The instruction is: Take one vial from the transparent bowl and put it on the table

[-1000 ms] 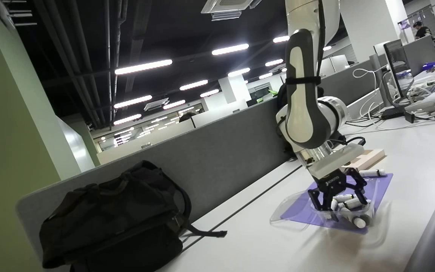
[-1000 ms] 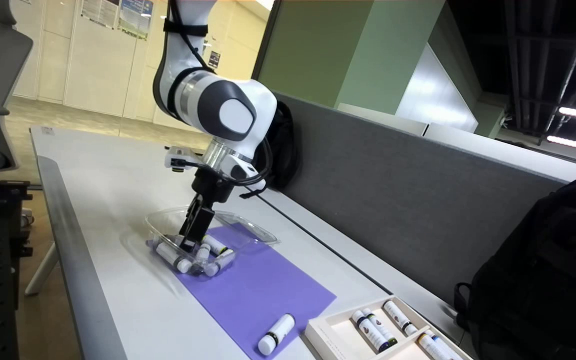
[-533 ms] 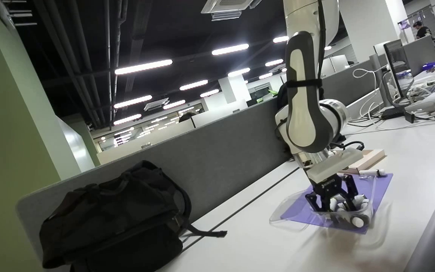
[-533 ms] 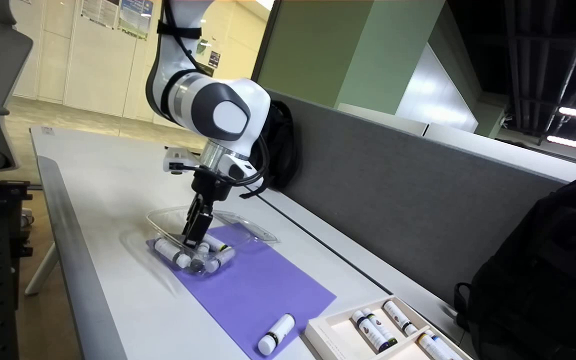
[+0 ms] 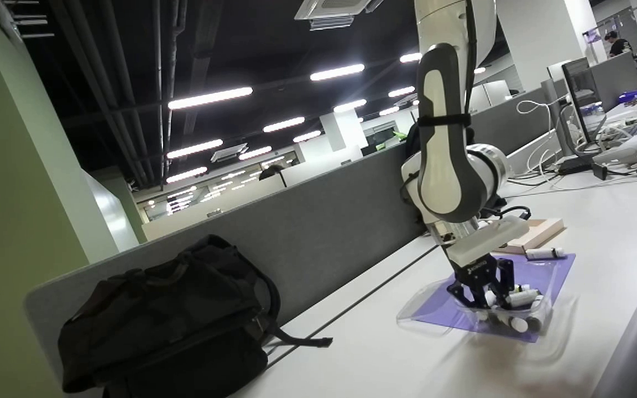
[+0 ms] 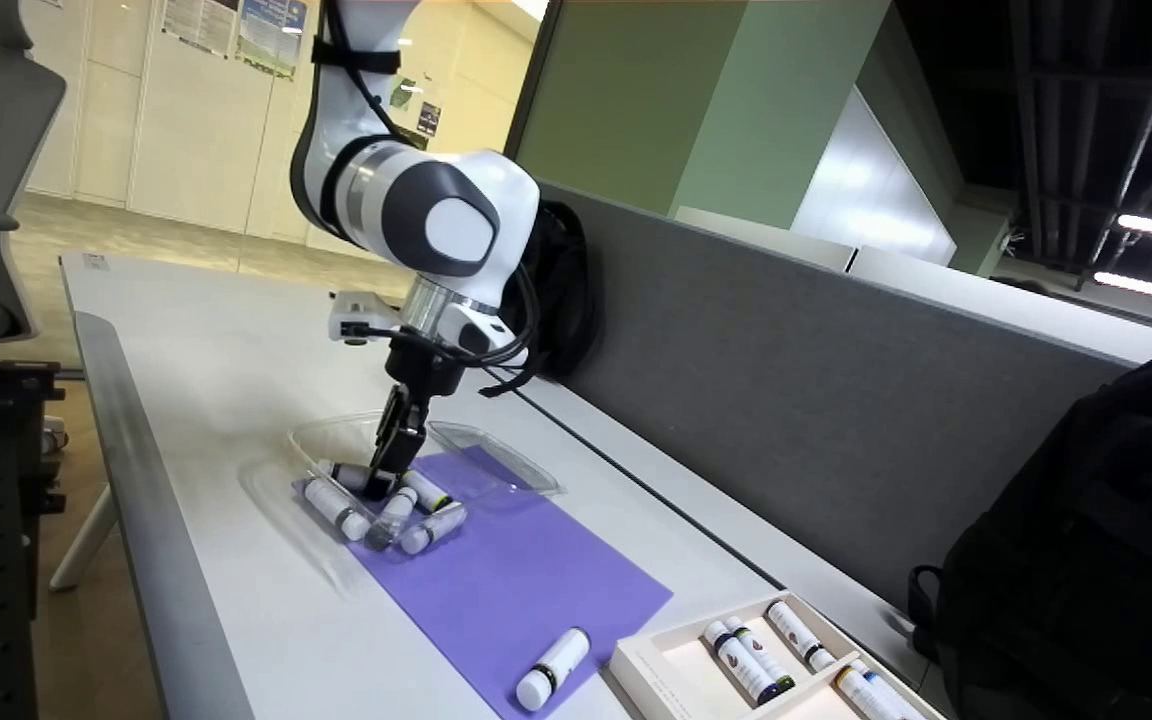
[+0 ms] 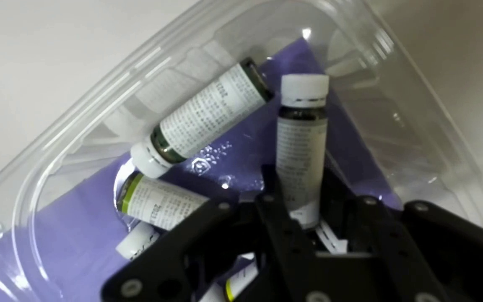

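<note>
Vials [image 6: 436, 526] have shifted inside the bowl [image 7: 107, 98]; your hand [image 7: 300, 178] grips one vial [image 7: 302, 147] by its sides, likely for lifting.

One transparent bowl [image 7: 86, 110], one purple mat [image 6: 526, 570], one tray [image 6: 671, 690], at least ten vials [image 7: 302, 155]

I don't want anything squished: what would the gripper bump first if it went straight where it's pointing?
Probably the floor of the bowl, though the vial in the jaws of the gripper may touch it first. I can't tell how near, or whether anything hides between.
</note>
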### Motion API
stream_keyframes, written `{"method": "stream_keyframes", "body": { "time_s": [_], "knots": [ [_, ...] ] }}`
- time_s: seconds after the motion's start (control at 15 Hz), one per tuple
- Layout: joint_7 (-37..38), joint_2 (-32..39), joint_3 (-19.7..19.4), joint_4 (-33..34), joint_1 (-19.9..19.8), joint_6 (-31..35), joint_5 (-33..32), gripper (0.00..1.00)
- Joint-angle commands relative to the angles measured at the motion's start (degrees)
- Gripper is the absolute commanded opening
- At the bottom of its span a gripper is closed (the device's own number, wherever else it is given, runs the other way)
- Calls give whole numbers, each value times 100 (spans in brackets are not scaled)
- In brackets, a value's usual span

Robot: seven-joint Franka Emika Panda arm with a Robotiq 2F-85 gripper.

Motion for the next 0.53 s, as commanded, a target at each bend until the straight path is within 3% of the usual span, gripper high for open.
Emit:
{"method": "stream_keyframes", "body": {
  "time_s": [0.0,0.13,0.27,0.47],
  "knots": [
    [-233,-407,38,-167,-287,-384,129,7],
    [-954,-657,412,-109,-890,-1011,494,7],
    [-1845,-927,548,-78,-1384,-1441,805,7],
    [-3202,-1266,307,-56,-1823,-1737,405,7]
  ]
}}
